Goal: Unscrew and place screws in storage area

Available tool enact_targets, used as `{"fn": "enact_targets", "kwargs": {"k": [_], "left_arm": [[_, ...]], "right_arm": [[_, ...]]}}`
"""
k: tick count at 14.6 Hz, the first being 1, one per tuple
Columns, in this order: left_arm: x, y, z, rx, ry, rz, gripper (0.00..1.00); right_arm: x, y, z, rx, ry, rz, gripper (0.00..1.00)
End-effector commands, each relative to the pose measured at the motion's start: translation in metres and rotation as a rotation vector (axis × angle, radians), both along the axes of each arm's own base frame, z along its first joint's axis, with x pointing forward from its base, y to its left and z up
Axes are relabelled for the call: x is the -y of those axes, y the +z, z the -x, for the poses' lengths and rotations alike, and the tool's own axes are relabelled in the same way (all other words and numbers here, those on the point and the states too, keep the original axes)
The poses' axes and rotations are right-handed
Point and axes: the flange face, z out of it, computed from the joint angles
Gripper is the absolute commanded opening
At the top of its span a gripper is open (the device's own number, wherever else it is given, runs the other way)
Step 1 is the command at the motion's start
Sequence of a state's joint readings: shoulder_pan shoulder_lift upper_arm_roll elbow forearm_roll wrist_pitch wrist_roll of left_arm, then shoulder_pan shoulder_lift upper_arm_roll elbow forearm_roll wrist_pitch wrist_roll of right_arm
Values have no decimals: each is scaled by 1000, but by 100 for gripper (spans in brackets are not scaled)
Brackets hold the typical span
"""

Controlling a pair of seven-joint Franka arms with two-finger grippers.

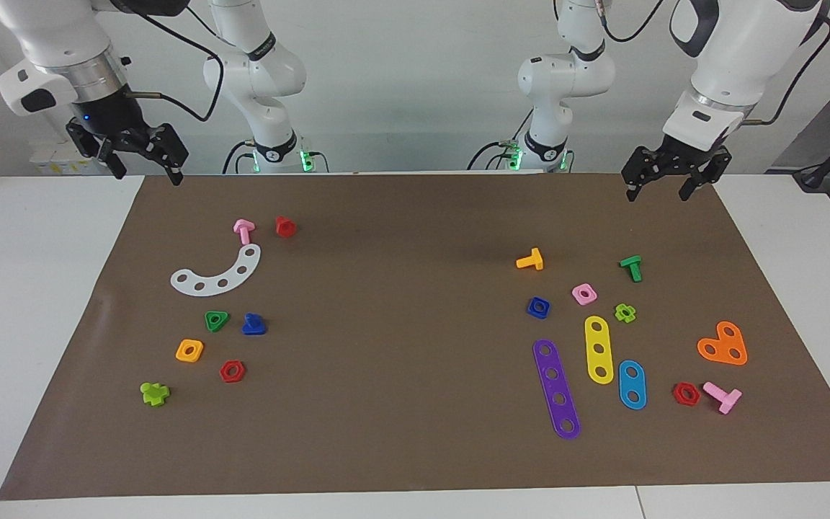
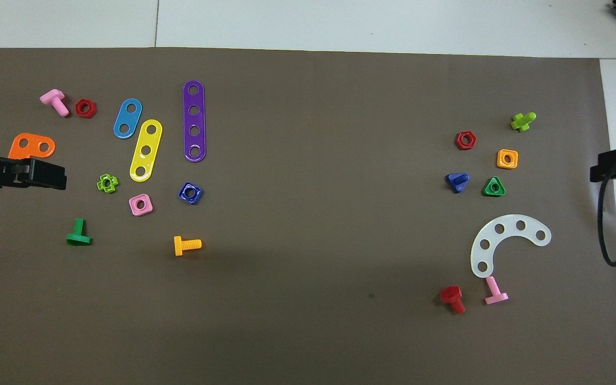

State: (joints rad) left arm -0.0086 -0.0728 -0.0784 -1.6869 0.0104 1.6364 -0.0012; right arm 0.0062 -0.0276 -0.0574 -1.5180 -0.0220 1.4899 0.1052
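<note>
Toward the lower left of the facing view, the dark-blue bolt (image 1: 253, 324) lies on the brown mat (image 1: 415, 216), just beside a green triangular nut (image 1: 216, 321) and near a white curved strip (image 1: 217, 275). Its dark-blue square nut (image 1: 538, 308) sits apart, right of centre in that view, near a pink square nut (image 1: 584, 293) and a purple strip (image 1: 556, 389). At upper left of the same view the right end effector (image 1: 143, 164) hangs over the mat's edge, fingers spread and holding nothing. At upper right the left end effector (image 1: 658, 184) hangs over the mat's corner, likewise spread and holding nothing. Both arms wait above the desk (image 1: 26, 303).
</note>
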Motion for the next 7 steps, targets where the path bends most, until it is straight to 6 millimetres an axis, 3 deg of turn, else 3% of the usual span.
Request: {"fn": "enact_targets", "kwargs": {"k": [1,7], "left_arm": [[-5,1,4,1,15,-17,100],[-7,1,4,0,10,-17,100]], "right_arm": [[-4,-6,3,-11,-4,-14,100],[-10,-13,11,-30,10,-15,100]]}}
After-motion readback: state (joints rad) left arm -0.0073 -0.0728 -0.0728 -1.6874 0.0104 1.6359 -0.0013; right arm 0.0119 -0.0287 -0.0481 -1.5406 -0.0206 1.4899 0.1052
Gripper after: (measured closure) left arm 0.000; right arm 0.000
